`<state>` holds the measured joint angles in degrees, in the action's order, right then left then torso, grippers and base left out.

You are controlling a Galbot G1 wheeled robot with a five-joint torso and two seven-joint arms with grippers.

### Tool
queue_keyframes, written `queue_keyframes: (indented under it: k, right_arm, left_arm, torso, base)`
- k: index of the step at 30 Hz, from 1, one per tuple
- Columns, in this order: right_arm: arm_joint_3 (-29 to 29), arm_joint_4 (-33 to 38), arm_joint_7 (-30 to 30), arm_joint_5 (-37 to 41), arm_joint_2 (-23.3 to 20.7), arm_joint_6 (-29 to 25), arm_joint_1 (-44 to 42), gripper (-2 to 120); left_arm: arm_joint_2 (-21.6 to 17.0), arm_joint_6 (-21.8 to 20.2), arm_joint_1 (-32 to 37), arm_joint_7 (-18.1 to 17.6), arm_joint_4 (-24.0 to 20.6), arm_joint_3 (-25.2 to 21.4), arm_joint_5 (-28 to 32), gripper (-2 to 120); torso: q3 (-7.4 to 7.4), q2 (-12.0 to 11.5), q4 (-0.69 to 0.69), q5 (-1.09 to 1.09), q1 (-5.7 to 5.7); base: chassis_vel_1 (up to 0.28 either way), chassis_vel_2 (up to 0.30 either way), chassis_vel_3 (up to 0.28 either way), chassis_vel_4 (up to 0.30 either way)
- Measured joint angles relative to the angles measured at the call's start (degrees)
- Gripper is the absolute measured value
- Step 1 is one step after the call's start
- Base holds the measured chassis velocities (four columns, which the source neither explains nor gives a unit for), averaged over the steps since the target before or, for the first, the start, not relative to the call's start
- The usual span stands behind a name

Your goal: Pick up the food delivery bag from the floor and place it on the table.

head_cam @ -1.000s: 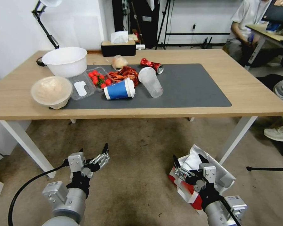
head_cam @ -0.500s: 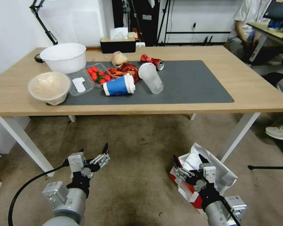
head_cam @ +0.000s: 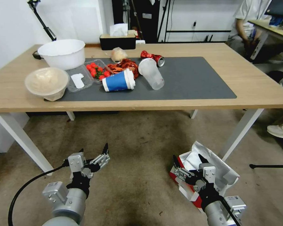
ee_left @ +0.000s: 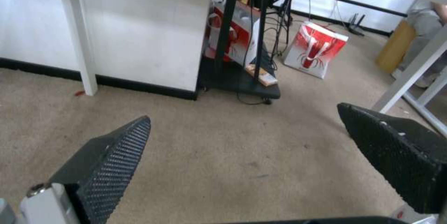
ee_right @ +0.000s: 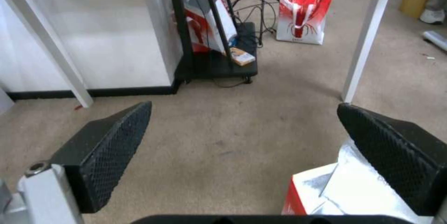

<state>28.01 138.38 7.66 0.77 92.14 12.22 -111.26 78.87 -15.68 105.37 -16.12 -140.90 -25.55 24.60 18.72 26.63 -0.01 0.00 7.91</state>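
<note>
Left claw [ee_left: 242, 126] open over bare carpet [ee_left: 223, 154]; white leg [ee_left: 77, 32] upper left, red-white bag [ee_left: 314, 49] upper right.

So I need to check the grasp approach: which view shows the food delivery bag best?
The head view: the food delivery bag lies open on the floor under the right gripper. The right wrist view catches one corner.

Right end effector [head_cam: 190, 160] hides bag [head_cam: 224, 171] partly, seemingly.
</note>
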Motion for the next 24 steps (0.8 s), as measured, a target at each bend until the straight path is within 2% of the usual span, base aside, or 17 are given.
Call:
queue_keyframes:
  k: [24]
  right_arm:
    - [0.03,0.15,-0.05,-0.17,0.00,-0.11,-0.19,100]
  left_arm:
    - [-0.03,0.17,-0.05,-0.18,-0.08,-0.02,-0.16,100]
  torso:
    - [-3.67,-5.66,0.00,0.00,-1.99]
  base:
    - [0.000,0.000,0.000,0.000]
